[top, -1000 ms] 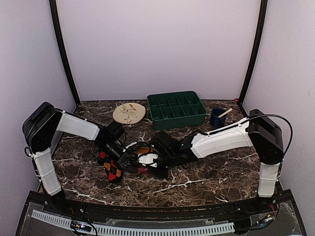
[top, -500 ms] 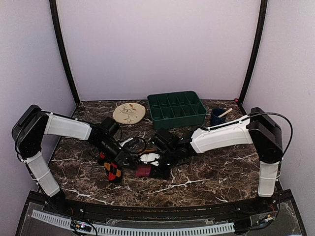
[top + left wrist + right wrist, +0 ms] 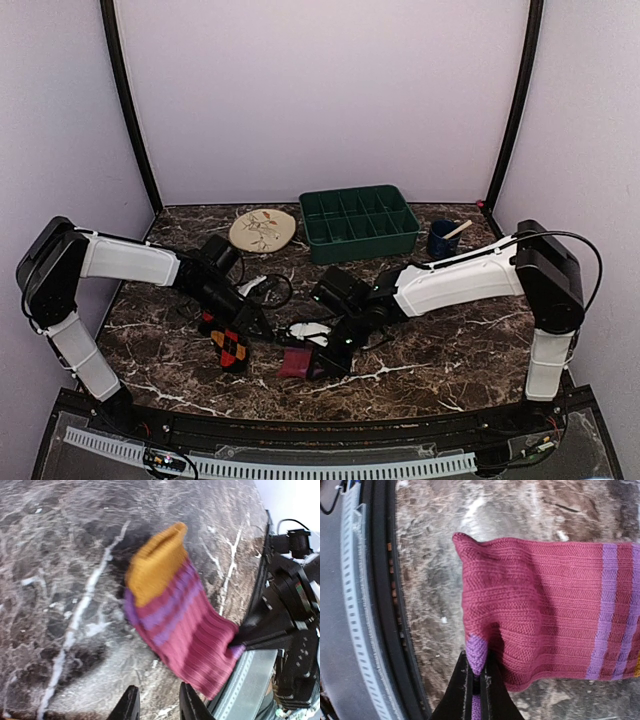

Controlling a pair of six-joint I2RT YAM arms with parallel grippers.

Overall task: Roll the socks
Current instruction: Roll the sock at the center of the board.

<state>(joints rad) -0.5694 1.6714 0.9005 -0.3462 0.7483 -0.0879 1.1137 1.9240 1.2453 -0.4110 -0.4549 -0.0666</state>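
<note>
Your right gripper [image 3: 479, 674] pinches the soft dark pink ribbed sock [image 3: 540, 605] by its purple patch; your left gripper [image 3: 159, 706] is spread apart.

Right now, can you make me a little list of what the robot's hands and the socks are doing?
right gripper: shut, pinching the magenta sock by its purple tip
left gripper: open, holding nothing
magenta sock: not rolled, orange cuff away from the right gripper
black argyle sock: lying on the table near the left gripper
at the back: plate, green tray, blue cup
</note>
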